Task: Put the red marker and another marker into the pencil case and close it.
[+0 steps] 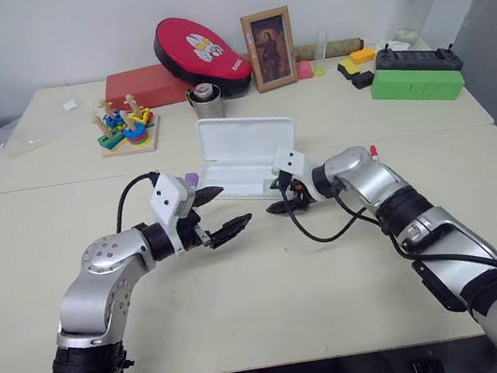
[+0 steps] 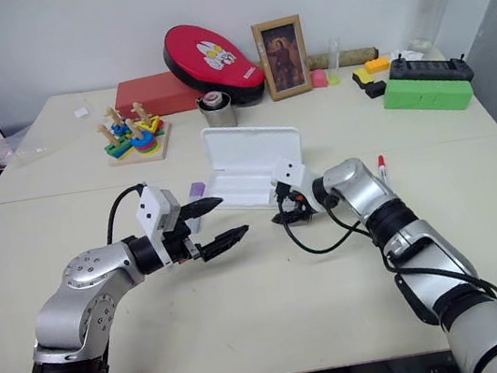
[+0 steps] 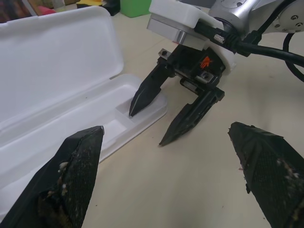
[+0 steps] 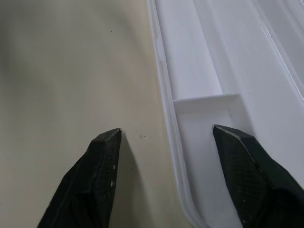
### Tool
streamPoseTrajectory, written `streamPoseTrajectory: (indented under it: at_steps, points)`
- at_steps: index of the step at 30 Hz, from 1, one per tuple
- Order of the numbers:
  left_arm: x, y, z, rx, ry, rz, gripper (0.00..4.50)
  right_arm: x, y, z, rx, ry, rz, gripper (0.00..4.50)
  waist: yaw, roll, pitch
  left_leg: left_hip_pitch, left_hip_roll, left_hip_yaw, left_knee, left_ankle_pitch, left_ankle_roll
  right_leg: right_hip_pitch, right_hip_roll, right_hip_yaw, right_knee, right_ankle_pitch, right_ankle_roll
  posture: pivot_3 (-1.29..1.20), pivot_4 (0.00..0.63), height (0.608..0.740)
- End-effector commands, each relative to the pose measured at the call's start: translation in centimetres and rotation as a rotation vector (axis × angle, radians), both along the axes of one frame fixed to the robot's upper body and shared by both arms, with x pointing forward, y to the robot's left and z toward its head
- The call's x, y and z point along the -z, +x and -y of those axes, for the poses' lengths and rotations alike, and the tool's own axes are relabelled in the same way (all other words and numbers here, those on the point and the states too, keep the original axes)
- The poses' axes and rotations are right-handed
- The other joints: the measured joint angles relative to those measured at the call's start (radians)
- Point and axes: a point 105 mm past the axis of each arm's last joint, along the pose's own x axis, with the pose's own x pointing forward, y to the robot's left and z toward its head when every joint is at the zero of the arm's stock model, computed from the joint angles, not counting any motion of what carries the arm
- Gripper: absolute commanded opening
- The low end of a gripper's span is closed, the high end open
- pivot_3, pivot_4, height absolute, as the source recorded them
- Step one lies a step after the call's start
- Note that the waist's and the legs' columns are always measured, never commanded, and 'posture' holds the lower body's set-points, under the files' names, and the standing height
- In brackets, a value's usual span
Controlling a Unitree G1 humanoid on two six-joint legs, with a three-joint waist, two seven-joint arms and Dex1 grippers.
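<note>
The pencil case (image 1: 246,157), a flat white smooth plastic box with rounded corners, lies open on the table (image 1: 272,277), its long axis running across, lid tilted up at the far side. The right gripper (image 1: 284,192) straddles the case's right front rim, jaws apart, one finger inside the tray, gripping nothing. The left gripper (image 1: 215,213) hovers spread wide, empty, before the case's left end. The red marker (image 2: 381,165), slim, lies right of the case, pointing away. The purple-capped highlighter (image 2: 196,190) sits at the case's left end.

Pencil case and right gripper in view betw left gripper (image 1: 218,212) jaws; right gripper (image 3: 164,116) straddles pencil case (image 1: 245,154) front wall, blocking that corner.
</note>
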Motion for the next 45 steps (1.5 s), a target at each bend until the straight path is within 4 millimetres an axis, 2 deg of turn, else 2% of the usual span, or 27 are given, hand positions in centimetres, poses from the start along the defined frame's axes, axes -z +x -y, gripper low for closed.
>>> streamPoseTrajectory:
  at_steps: [1,2,4,7,10,13,17,20,25,35,39,45]
  points:
    - [-0.9,-0.3,0.2,0.006,-0.014,0.04,4.5,-0.2,-0.1,0.0,-0.016,-0.008,0.008,2.07,-0.001,0.0,0.0,0.0,0.0,0.0,0.0,0.0,0.0,0.0,0.0,0.0,0.0,0.0,0.0,0.0,0.15,0.74]
    - [-0.9,-0.3,0.2,0.004,-0.014,0.04,4.5,-0.2,-0.1,0.1,-0.016,-0.007,0.009,1.71,-0.001,0.0,0.0,0.0,0.0,0.0,0.0,0.0,0.0,0.0,0.0,0.0,0.0,0.0,0.0,0.0,0.15,0.74]
    - [-1.0,-0.2,0.1,-0.001,-0.015,0.046,4.5,-0.2,-0.2,0.2,-0.021,-0.006,0.015,1.39,-0.002,0.0,0.0,0.0,0.0,0.0,0.0,0.0,0.0,0.0,0.0,0.0,0.0,0.0,0.0,0.0,0.15,0.74]
    - [-1.1,0.0,0.1,-0.011,-0.02,0.055,4.5,-0.3,-0.4,0.4,-0.029,-0.001,0.023,0.67,0.0,0.0,0.0,0.0,0.0,0.0,0.0,0.0,0.0,0.0,0.0,0.0,0.0,0.0,0.0,0.0,0.15,0.74]
    - [-1.2,0.0,0.0,-0.016,-0.023,0.057,4.5,-1.1,-1.0,0.5,-0.064,0.034,0.066,0.01,0.001,0.0,0.0,0.0,0.0,0.0,0.0,0.0,0.0,0.0,0.0,0.0,0.0,0.0,0.0,0.0,0.15,0.74]
    - [-0.9,-0.2,0.0,-0.009,-0.004,0.046,4.5,-1.9,-2.0,0.6,-0.11,0.078,0.107,0.01,0.002,0.0,0.0,0.0,0.0,0.0,0.0,0.0,0.0,0.0,0.0,0.0,0.0,0.0,0.0,0.0,0.15,0.74]
    - [-0.5,-0.9,-0.1,0.0,-0.002,0.026,4.5,-2.3,-4.6,1.4,-0.201,0.089,0.157,0.01,0.001,0.0,0.0,0.0,0.0,0.0,0.0,0.0,0.0,0.0,0.0,0.0,0.0,0.0,0.0,0.0,0.15,0.74]
    - [-0.1,-1.6,-0.5,-0.003,0.007,0.004,4.5,-1.6,-6.6,2.2,-0.255,0.054,0.15,0.01,0.001,0.0,0.0,0.0,0.0,0.0,0.0,0.0,0.0,0.0,0.0,0.0,0.0,0.0,0.0,0.0,0.15,0.74]
    - [0.6,-2.9,-0.9,0.009,0.029,-0.04,4.5,0.1,-8.7,3.2,-0.312,-0.025,0.124,0.01,0.001,0.0,0.0,0.0,0.0,0.0,0.0,0.0,0.0,0.0,0.0,0.0,0.0,0.0,0.0,0.0,0.15,0.74]
    - [0.2,-2.9,-0.4,0.022,0.029,-0.038,4.5,1.5,-10.1,2.5,-0.399,-0.049,0.107,0.01,0.003,0.0,0.0,0.001,0.0,0.0,0.001,0.0,0.0,0.001,0.0,0.0,-0.001,0.0,0.0,0.0,0.15,0.74]
    - [0.2,-2.9,-0.2,0.024,0.028,-0.039,4.5,1.3,-9.9,2.4,-0.394,-0.037,0.126,0.88,0.003,0.0,0.0,0.001,0.0,0.0,0.001,0.0,0.0,0.002,0.0,0.0,-0.001,0.0,0.0,0.0,0.15,0.74]
    - [-0.1,-2.8,0.5,0.044,0.018,-0.029,4.5,0.4,-9.7,2.7,-0.374,-0.018,0.147,2.62,0.003,0.0,0.0,0.001,0.0,0.0,0.0,0.0,0.0,0.002,0.0,0.0,-0.001,0.0,0.0,0.0,0.15,0.74]
